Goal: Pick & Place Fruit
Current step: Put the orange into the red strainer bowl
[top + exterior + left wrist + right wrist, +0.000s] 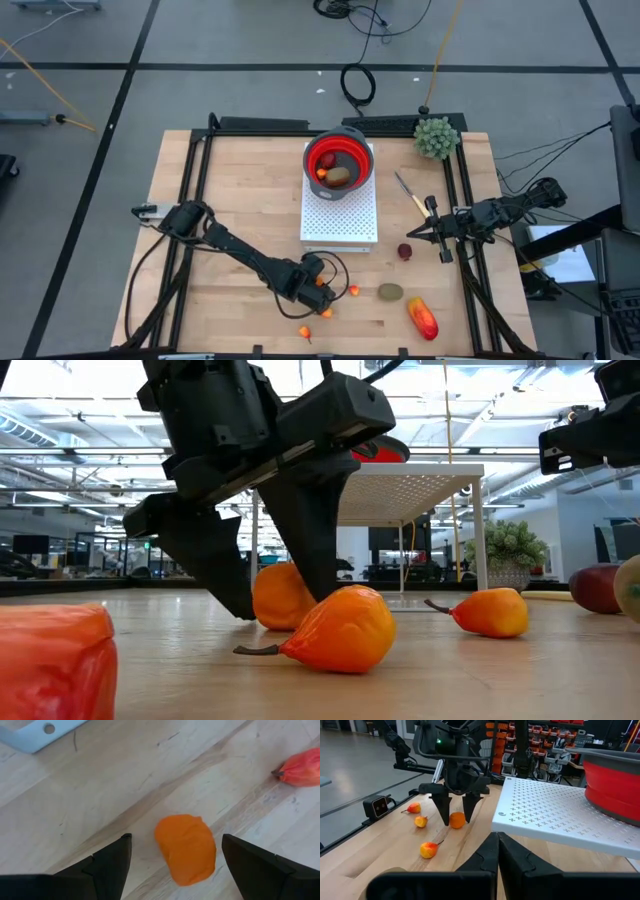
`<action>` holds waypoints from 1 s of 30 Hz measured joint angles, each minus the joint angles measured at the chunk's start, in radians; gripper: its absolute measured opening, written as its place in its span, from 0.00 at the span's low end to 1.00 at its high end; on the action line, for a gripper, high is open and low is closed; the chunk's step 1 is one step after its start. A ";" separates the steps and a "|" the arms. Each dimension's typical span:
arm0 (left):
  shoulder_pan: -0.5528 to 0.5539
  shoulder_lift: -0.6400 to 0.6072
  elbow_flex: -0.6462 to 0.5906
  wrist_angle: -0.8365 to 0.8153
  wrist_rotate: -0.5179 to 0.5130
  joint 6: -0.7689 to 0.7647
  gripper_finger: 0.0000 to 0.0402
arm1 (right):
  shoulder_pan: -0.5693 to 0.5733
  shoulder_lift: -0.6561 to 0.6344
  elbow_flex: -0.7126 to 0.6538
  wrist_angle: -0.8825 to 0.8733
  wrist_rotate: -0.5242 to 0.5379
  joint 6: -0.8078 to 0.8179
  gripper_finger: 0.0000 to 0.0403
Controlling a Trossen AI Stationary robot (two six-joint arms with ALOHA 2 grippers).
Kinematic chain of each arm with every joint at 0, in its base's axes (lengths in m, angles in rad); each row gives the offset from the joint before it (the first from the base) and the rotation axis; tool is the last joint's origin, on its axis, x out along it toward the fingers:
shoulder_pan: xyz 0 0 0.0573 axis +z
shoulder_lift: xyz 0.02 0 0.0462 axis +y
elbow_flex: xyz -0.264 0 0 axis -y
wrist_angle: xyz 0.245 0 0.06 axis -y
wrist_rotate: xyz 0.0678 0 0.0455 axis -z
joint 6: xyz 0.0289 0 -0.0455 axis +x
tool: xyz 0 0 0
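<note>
Left wrist view: open claw [172,865] astride orange fruit [186,848]

Four viewpoints around one wooden table [250,225].

Overhead: straight down from well above, taking in the whole tabletop, both arms and the surrounding floor. Low: at tabletop height near the front edge, level across the boards toward the room behind, very close to the left gripper [270,585] and the orange fruit [280,595] between its fingers. Left wrist: steeply down past its own two fingers, close on that same orange fruit [186,848]. Right wrist: nearly level from the right side of the table, past its own closed fingers, back toward the left gripper [456,812]. Shared by all four: the orange fruit and the boards around it.
</note>
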 joint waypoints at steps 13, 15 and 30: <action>0.001 0.000 0.000 -0.004 -0.029 0.041 0.52 | 0.000 0.000 0.000 0.000 0.000 0.000 0.00; 0.001 0.000 0.000 -0.004 -0.031 0.041 0.48 | 0.000 0.000 0.000 0.000 0.000 0.000 0.00; -0.016 -0.002 0.001 0.000 0.046 0.104 0.31 | 0.000 0.000 0.000 0.000 0.000 0.000 0.00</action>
